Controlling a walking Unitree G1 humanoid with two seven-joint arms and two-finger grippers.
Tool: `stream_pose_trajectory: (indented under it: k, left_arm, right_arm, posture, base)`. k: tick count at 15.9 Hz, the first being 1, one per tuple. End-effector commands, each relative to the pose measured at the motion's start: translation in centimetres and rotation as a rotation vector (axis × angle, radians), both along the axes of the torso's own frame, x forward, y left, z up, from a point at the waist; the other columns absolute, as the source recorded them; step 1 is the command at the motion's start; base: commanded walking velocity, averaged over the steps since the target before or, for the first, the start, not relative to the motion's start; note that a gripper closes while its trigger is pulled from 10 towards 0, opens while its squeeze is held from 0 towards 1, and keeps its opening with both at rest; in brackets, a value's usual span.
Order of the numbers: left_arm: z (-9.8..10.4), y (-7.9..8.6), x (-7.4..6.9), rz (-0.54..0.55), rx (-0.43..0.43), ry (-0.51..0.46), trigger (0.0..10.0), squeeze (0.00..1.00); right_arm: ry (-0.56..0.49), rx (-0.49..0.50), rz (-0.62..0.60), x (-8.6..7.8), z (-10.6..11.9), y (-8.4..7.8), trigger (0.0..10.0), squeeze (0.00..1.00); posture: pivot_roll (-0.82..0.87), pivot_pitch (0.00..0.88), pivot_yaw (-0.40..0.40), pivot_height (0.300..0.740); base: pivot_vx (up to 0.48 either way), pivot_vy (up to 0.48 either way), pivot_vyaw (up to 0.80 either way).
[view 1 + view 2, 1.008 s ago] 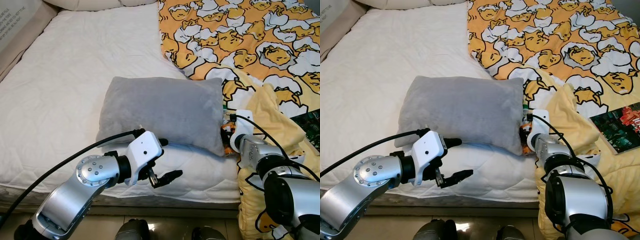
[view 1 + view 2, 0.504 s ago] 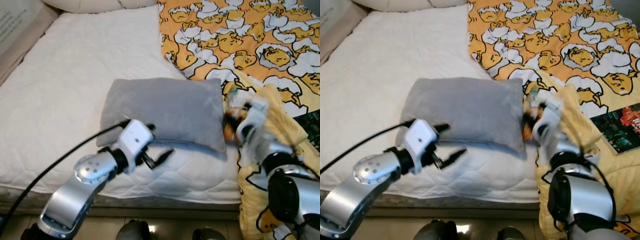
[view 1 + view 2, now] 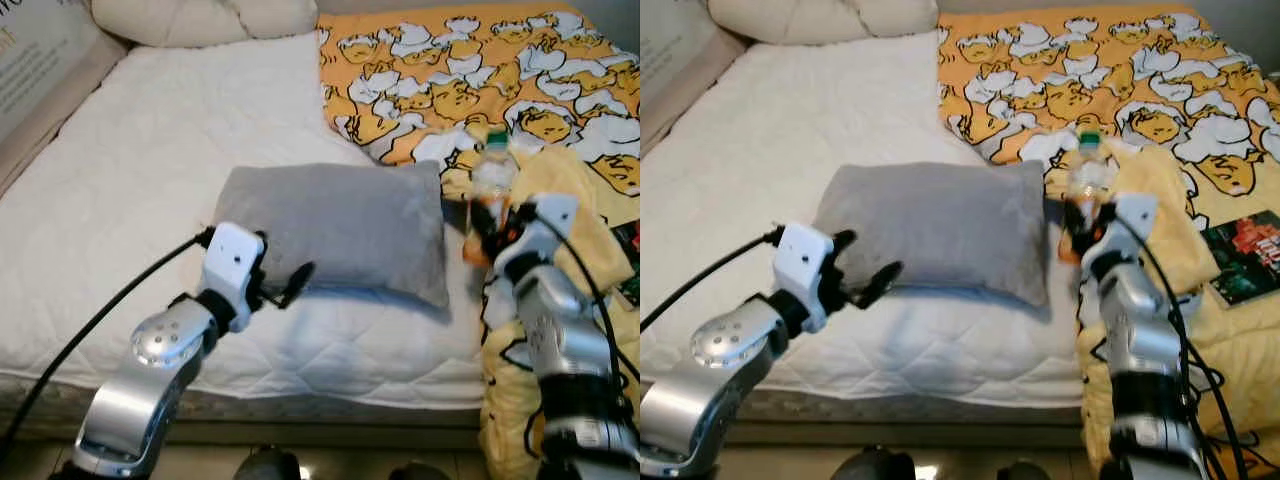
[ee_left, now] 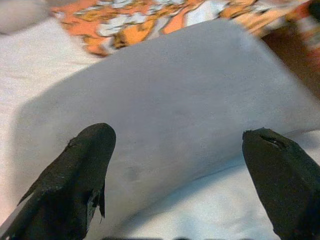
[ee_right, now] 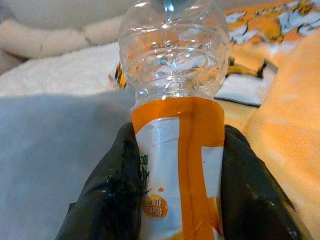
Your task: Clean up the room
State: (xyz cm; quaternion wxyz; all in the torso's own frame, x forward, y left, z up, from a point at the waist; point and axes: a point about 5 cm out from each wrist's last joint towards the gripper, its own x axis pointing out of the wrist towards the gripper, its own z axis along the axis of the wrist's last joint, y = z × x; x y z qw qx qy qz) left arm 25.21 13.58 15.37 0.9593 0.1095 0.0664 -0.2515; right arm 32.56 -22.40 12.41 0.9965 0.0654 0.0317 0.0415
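A clear plastic bottle (image 3: 488, 190) with an orange label and green cap stands upright in the air beside the right end of the grey pillow (image 3: 335, 225). My right gripper (image 5: 177, 185) is shut on the bottle (image 5: 175, 130) around its label. My left gripper (image 3: 283, 283) is open at the pillow's near left edge, its fingers (image 4: 75, 175) wide apart and pointing at the pillow (image 4: 165, 100).
The pillow lies on a white mattress (image 3: 130, 180). A yellow and orange patterned blanket (image 3: 470, 70) covers the bed's right side and hangs over its near corner. A dark book (image 3: 1240, 255) lies on the blanket at the right. Cream pillows (image 3: 200, 18) sit at the head.
My right gripper has lifted the bottle from behind the pillow's right end into the open. My left gripper has moved up to the pillow's near edge. The camera has tilted up.
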Motion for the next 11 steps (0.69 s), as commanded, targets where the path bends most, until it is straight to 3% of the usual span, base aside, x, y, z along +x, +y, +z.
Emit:
stream_pose_trajectory:
  k: [1, 2, 4, 6, 11]
  left_arm:
    - [-0.6, 0.1, -0.1, 0.011, 0.045, 0.001, 10.0, 0.01]
    - [-0.9, -0.1, -0.2, 0.016, 0.025, 0.024, 10.0, 0.0]
    - [-0.9, -0.3, -0.3, -0.006, 0.03, 0.029, 10.0, 0.0]
    - [-1.2, -0.3, -0.6, -0.007, 0.046, 0.022, 10.0, 0.0]
    - [-1.2, -0.3, -0.5, 0.001, 0.047, 0.02, 10.0, 0.0]
  right_arm:
    - [0.056, -0.035, -0.004, -0.2, -0.2, 0.2, 10.0, 0.0]
    - [0.238, -0.135, -0.033, -1.2, -3.0, -0.5, 10.0, 0.0]
    - [0.288, -0.206, 0.012, -2.3, -3.8, -0.3, 10.0, 0.0]
    - [0.277, -0.338, 0.009, -2.9, -3.9, -0.4, 10.0, 0.0]
    - [0.307, -0.323, -0.045, -2.4, -5.0, -0.5, 10.0, 0.0]
  posture:
    - [-0.08, 0.0, 0.094, 0.74]
    - [-0.09, 0.0, 0.098, 0.74]
    - [-0.08, 0.0, 0.098, 0.74]
    - [-0.08, 0.0, 0.096, 0.74]
    - [-0.08, 0.0, 0.098, 0.74]
  base:
    - [0.0, 0.0, 0.0]
    - [0.0, 0.0, 0.0]
    - [0.0, 0.0, 0.0]
    - [0.0, 0.0, 0.0]
    - [0.0, 0.0, 0.0]
